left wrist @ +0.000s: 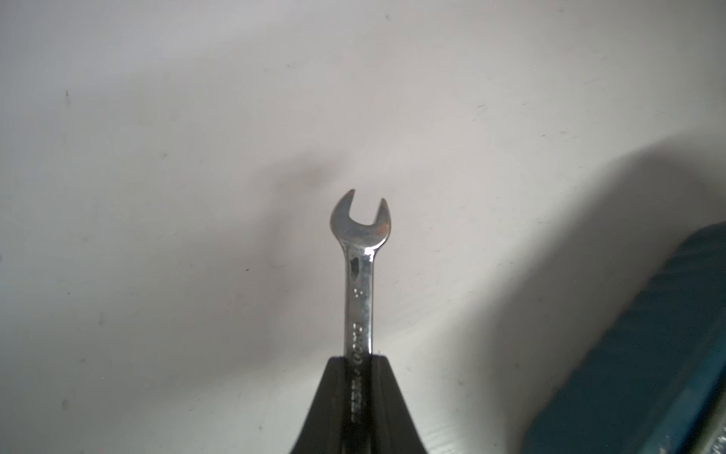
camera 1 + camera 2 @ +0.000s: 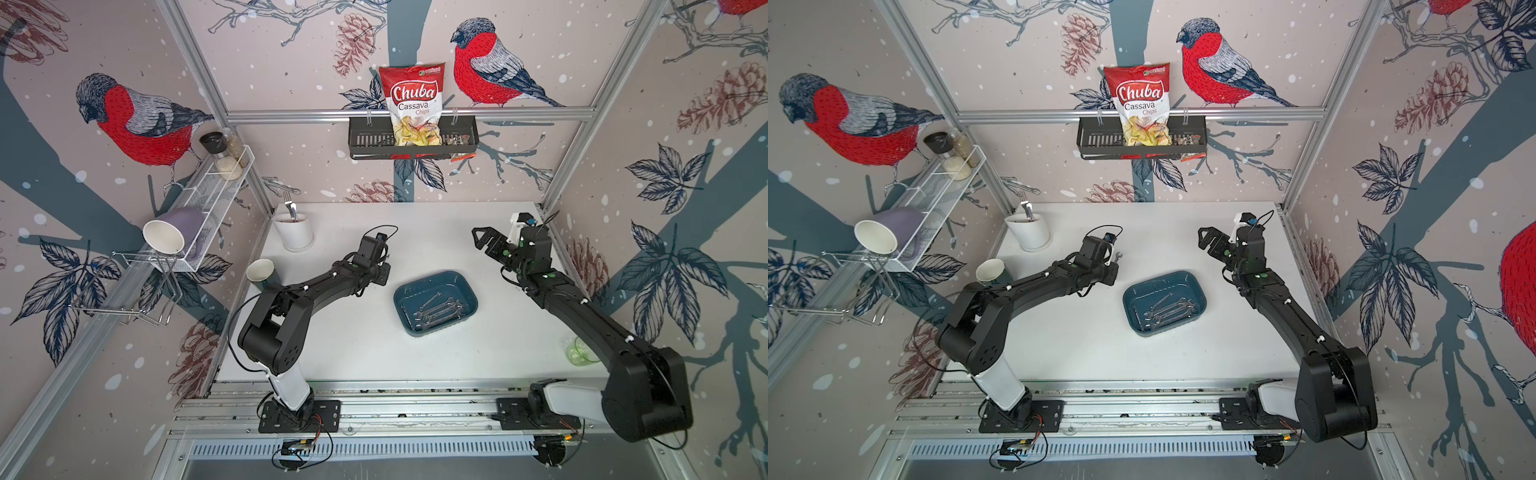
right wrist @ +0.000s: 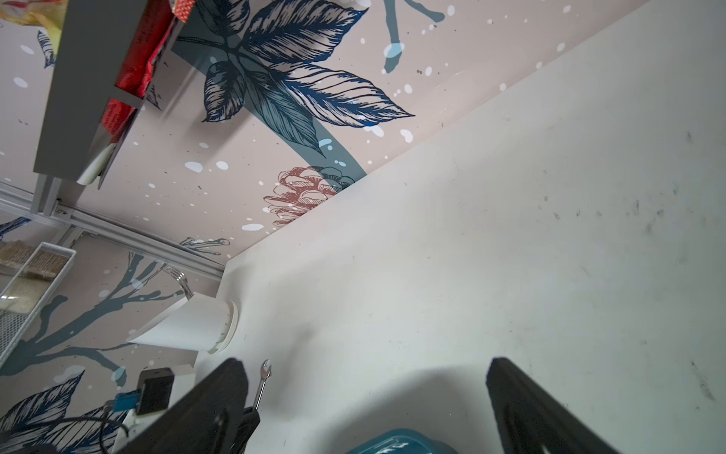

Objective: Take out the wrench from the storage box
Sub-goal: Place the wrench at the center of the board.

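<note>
Left gripper (image 1: 358, 359) clenched on a wrench (image 1: 359, 275) shaft, its open head sticking out, outside the storage box (image 2: 435, 302), off the box's left. Right gripper (image 3: 365, 363) spread wide, empty, off the box's right. More wrenches (image 2: 437, 312) lie inside.

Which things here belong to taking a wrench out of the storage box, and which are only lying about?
Job: storage box; wrench held in the shut left hand, outside the box; other wrenches in the box; open right hand.
Lying about: white utensil pot with fork; dark green mug; cassava chips bag; black wall basket; green glass.
</note>
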